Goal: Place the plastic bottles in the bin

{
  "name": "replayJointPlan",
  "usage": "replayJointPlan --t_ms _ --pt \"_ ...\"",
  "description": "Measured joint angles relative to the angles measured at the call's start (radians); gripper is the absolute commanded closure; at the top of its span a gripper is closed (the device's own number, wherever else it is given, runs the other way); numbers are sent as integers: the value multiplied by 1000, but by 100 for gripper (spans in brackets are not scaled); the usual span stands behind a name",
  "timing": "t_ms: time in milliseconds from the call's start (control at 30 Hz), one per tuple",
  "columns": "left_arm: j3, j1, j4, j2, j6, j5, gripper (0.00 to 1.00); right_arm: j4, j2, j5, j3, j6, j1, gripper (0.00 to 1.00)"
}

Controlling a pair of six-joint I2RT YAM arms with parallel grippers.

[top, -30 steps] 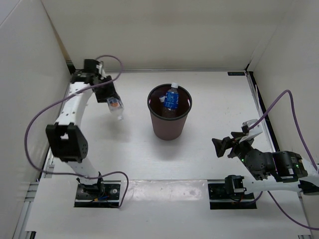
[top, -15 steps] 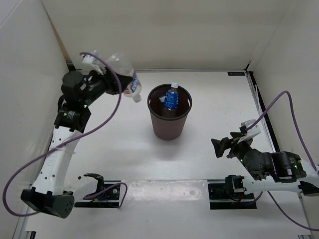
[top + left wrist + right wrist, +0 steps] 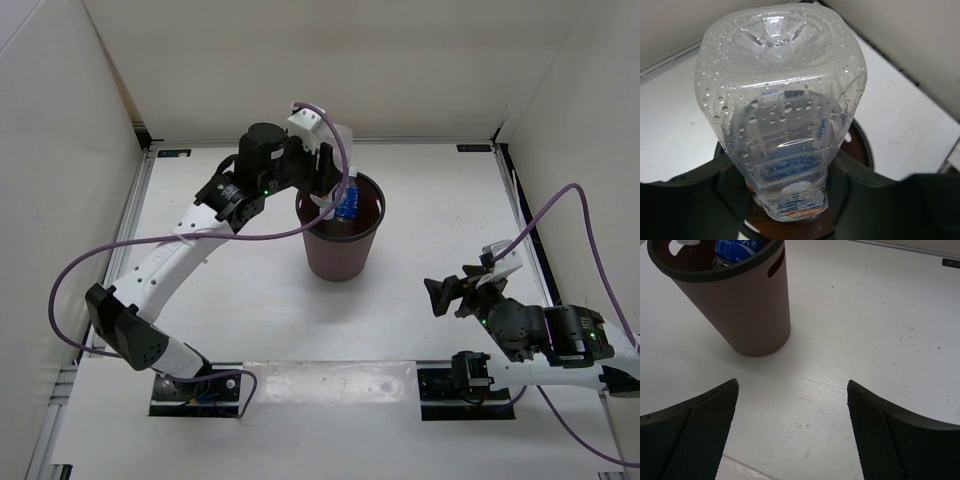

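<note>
My left gripper [image 3: 328,172] is opening to let go of a clear bottle with a pale label [image 3: 782,115] over the mouth of the dark brown bin [image 3: 340,255]. In the left wrist view the bottle's base points at the camera, its neck points down, and the bin's rim [image 3: 863,147] shows below it. A clear bottle with a blue label [image 3: 346,200] stands inside the bin and also shows in the right wrist view [image 3: 737,246]. My right gripper [image 3: 447,295] is open and empty, well above the table to the right of the bin [image 3: 747,310].
White walls close in the table on the left, back and right. A small white thing [image 3: 677,246] lies inside the bin beside the blue-label bottle. A purple cable loops from each arm.
My left arm has swung from the far left of the table to above the bin, carrying the clear bottle. The right arm has not moved.
</note>
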Motion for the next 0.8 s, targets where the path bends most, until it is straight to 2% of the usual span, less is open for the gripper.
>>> replayJointPlan --t_ms 33,67,233,667,800 --pt "0 -3 -15 7 11 -11 24 0 0 0 0 -1 0 10" --pt "0 -4 -26 10 19 -25 0 1 0 -1 0 -2 0 10" --pt "3 -11 -44 -1 40 -101 0 2 0 -1 0 -6 1 10" --pt "19 -22 -73 -71 60 -177 0 3 0 3 0 -8 0 10" --pt "-91 42 -85 -193 8 -177 0 4 8 3 3 -17 27 10"
